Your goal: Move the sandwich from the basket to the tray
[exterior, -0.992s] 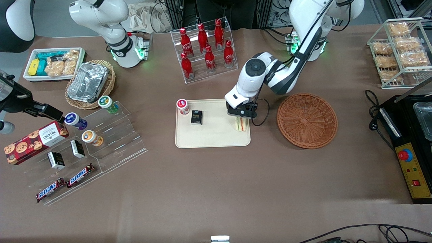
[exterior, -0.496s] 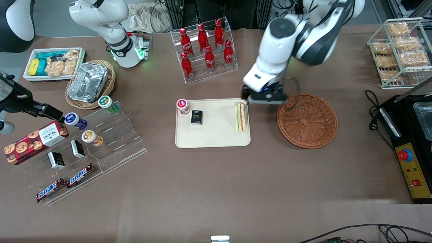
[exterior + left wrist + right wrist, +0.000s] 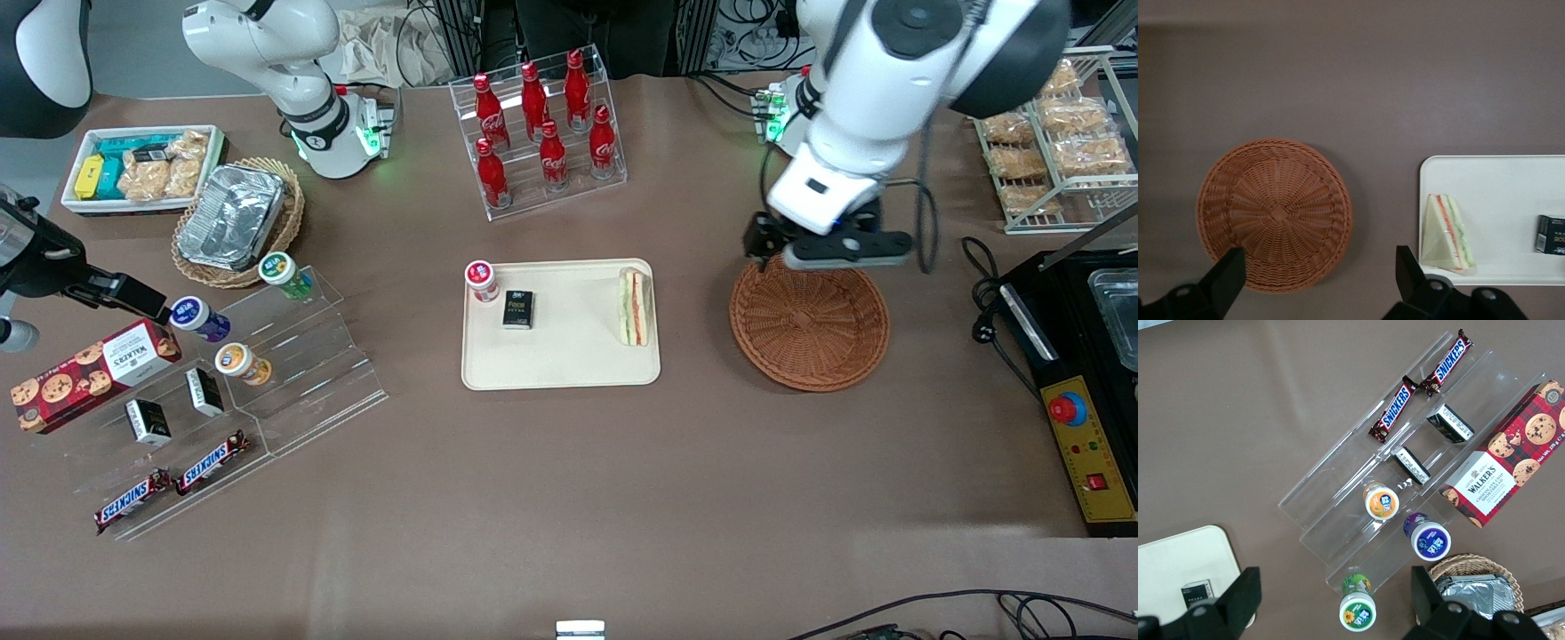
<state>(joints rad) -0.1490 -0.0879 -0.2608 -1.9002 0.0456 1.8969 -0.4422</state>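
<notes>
The sandwich (image 3: 635, 308) (image 3: 1445, 231), a white wedge with orange and green layers, lies on the cream tray (image 3: 569, 356) (image 3: 1511, 180) at the end nearest the basket. The reddish-brown wicker basket (image 3: 809, 317) (image 3: 1275, 213) stands empty beside the tray, toward the working arm's end. My gripper (image 3: 825, 252) (image 3: 1318, 277) hangs high above the basket's rim farthest from the front camera, open and holding nothing.
A small black box (image 3: 517, 309) and a red-capped jar (image 3: 481, 280) also rest on the tray. A rack of red cola bottles (image 3: 540, 124) stands farther from the front camera. A black control box (image 3: 1080, 373) sits near the basket at the working arm's end.
The gripper let go of the sandwich on the tray, rose, and swung away to above the basket. The sandwich now lies on the tray.
</notes>
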